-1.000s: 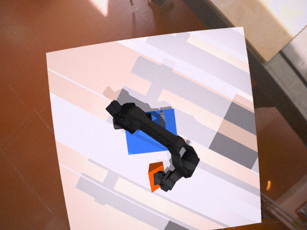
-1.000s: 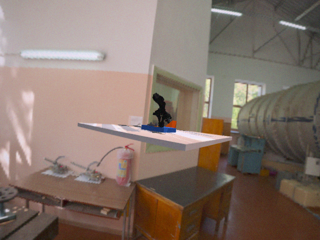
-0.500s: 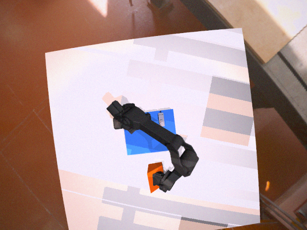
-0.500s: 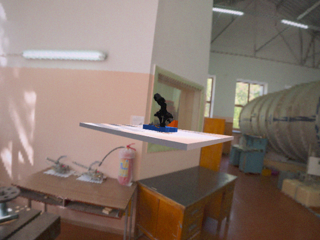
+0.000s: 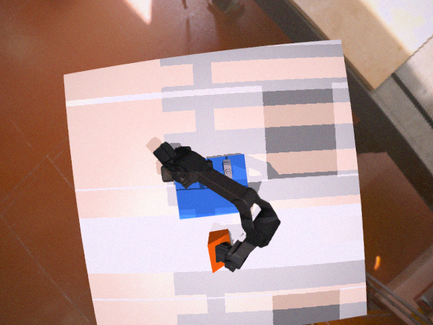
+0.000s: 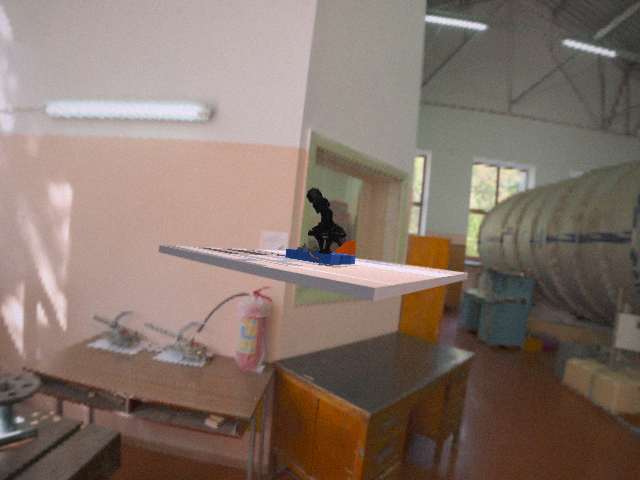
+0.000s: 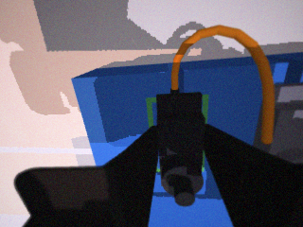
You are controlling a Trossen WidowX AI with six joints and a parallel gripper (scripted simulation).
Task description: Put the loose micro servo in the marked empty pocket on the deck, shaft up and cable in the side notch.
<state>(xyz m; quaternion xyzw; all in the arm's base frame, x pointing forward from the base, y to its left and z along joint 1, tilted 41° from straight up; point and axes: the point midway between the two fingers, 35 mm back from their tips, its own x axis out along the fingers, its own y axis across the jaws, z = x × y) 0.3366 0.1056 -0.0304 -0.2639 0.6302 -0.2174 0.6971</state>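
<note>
One blue deck [image 7: 120, 101] lies on the table [image 5: 139, 241], with one green-outlined pocket [image 7: 151, 109] and one grey servo [image 5: 227, 169] already seated near the deck's far edge. One dark micro servo [image 7: 180, 128] is clamped between the two black fingers of the gripper [image 7: 182, 189], held over the marked pocket. Its single orange cable [image 7: 262, 71] arches over the deck toward the seated servo. One orange block [image 5: 217, 244] stands beside the deck.
</note>
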